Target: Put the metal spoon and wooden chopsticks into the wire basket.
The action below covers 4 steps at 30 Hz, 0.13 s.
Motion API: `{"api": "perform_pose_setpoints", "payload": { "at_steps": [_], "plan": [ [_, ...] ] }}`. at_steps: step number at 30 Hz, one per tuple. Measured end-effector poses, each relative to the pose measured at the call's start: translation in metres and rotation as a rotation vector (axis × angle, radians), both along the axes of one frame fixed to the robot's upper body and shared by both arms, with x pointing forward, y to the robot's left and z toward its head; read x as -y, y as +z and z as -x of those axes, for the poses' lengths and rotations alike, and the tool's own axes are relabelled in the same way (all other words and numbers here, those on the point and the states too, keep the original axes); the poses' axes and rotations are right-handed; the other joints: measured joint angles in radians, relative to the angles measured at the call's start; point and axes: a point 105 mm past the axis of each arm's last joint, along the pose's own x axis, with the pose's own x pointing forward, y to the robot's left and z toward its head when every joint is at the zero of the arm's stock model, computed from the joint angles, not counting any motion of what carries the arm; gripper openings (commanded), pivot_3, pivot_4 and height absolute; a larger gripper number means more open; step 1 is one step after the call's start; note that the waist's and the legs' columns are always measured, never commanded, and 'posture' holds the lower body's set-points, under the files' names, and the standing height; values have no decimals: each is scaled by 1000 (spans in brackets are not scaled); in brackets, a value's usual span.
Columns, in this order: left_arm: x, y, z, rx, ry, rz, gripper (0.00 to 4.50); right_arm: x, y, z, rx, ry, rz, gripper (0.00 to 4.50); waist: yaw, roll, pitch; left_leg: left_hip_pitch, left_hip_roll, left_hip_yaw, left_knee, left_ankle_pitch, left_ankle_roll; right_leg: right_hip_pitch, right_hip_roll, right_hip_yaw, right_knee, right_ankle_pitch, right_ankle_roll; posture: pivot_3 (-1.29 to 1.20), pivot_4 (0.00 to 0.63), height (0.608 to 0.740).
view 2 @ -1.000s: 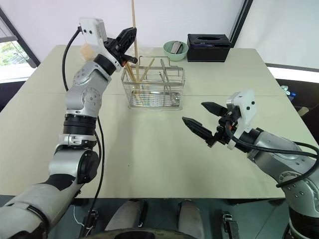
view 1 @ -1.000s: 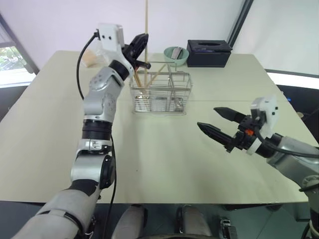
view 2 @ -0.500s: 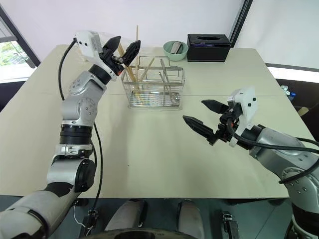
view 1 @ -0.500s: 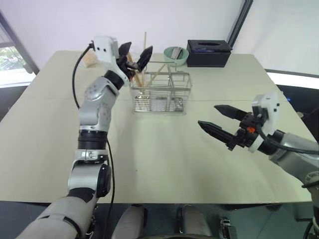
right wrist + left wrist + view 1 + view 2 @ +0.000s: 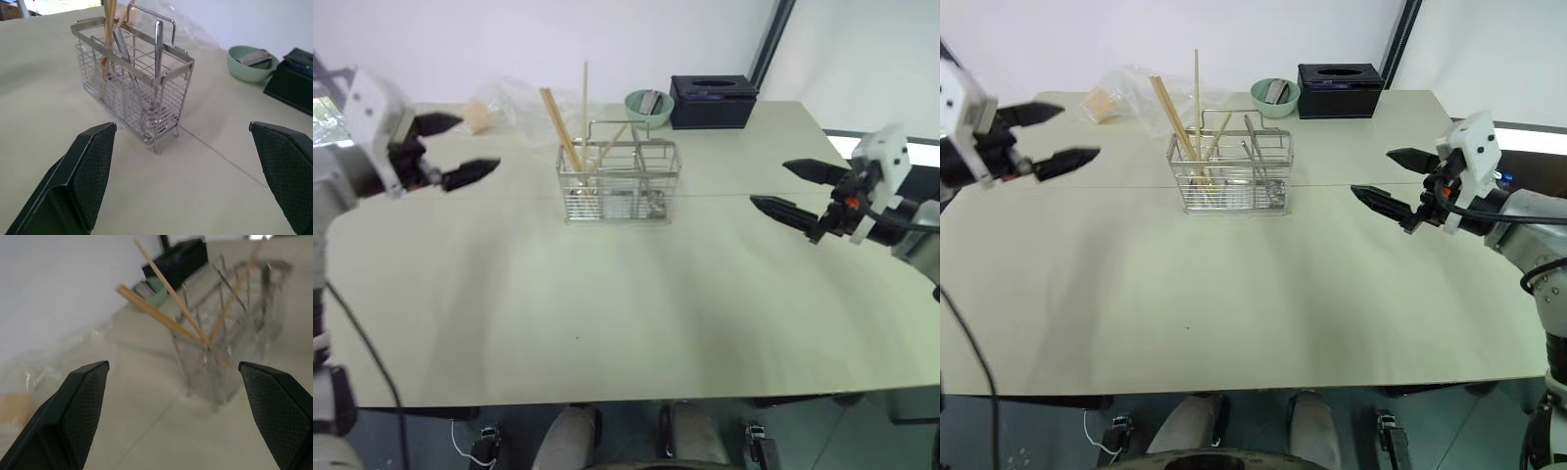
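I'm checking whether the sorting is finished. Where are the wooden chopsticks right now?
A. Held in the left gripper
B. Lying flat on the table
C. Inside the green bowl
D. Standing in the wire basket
D: the wooden chopsticks stand leaning in the wire basket, while the left gripper is open and empty.

wire basket (image 5: 1230,176) silver | wooden chopsticks (image 5: 1175,116) pale tan | bowl (image 5: 1272,97) green | box (image 5: 1339,77) black
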Motion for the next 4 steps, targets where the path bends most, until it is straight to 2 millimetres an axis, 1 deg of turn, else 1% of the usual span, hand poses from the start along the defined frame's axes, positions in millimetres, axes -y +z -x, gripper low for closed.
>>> {"api": "perform_pose_setpoints", "payload": {
  "at_steps": [4],
  "plan": [
    [-8, 1, 15, -25, 1, -21, 4466, -8, 0, -3, 7, 57, 6, 4500, -2, 0, 0, 0, 0, 0, 0, 0, 0, 0, -2, 0, 0, 0, 0, 0, 150, 649]
  ]
}}
